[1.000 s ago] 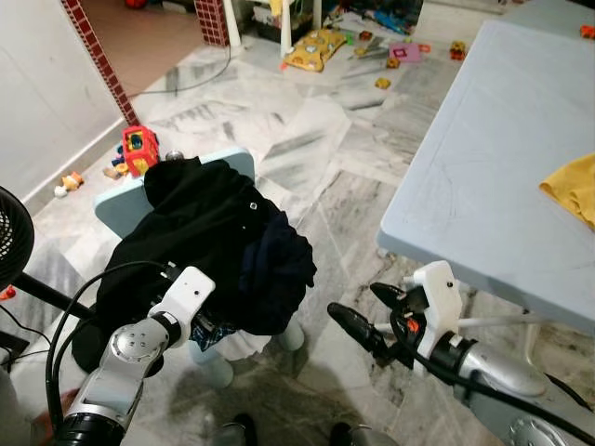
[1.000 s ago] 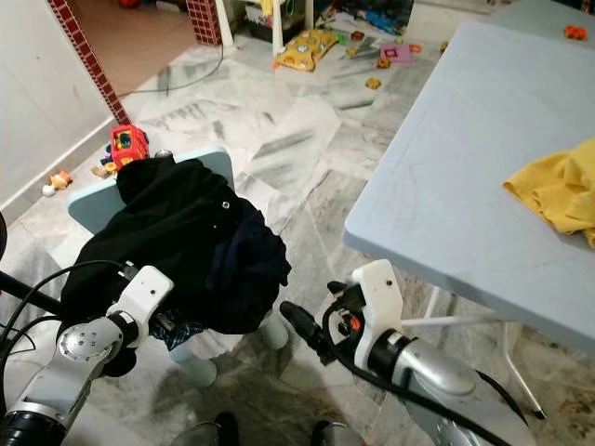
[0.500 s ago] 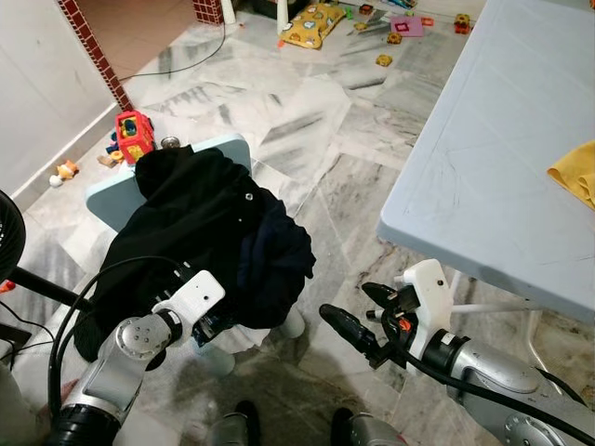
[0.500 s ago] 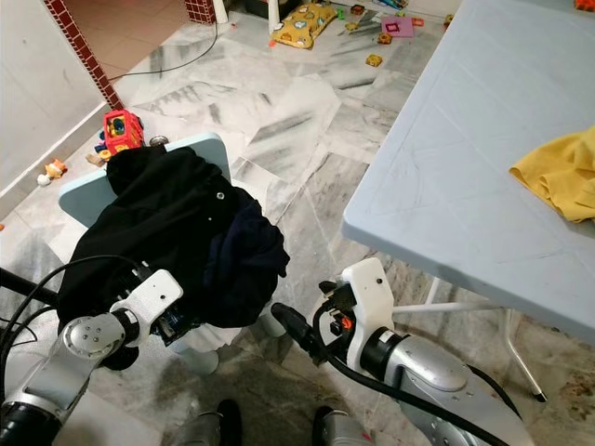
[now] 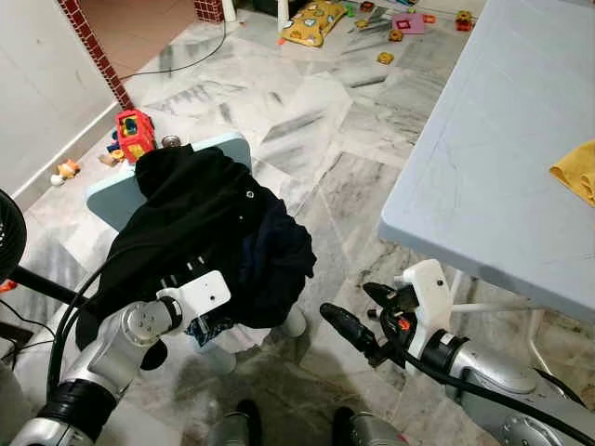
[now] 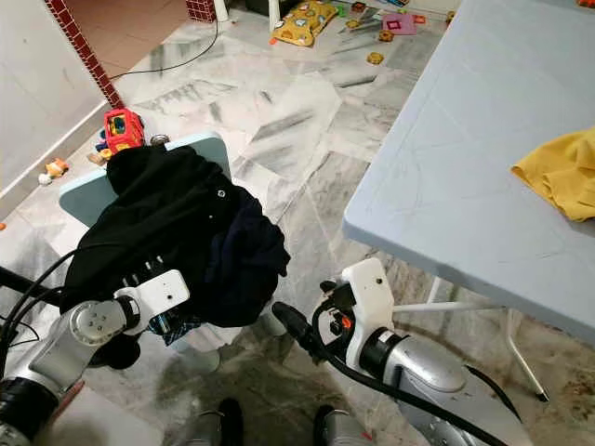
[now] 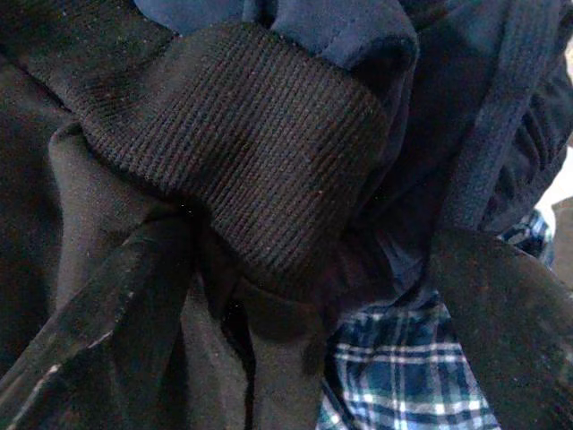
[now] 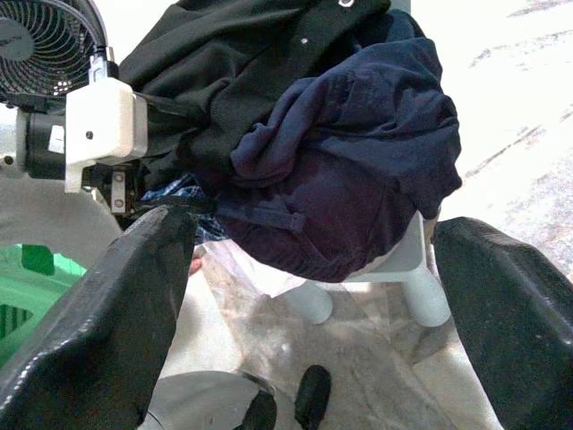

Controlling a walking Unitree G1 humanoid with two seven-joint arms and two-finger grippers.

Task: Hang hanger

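Note:
A heap of clothes lies on a small light blue stool (image 5: 107, 200): a black garment (image 5: 186, 214) on top, a navy one (image 5: 279, 260) hanging over the front, and a plaid cloth (image 7: 403, 376) beneath. My left gripper (image 7: 304, 296) is pushed into the heap's lower front, its fingers spread open around a black ribbed cuff (image 7: 242, 161). Off to the right of the stool, my right gripper (image 5: 358, 311) hangs open above the floor, holding nothing. I can make out no hanger.
A light blue table (image 5: 483, 167) with a yellow cloth (image 5: 578, 172) stands at the right, its edge close above my right arm. Toys (image 5: 135, 130) lie along the left wall and at the back. A black fan (image 5: 9, 242) and a green basket (image 8: 22, 287) are at my left.
The camera tilted down a little. My left gripper turned, staying at the front of the clothes heap. The right gripper stayed about where it was.

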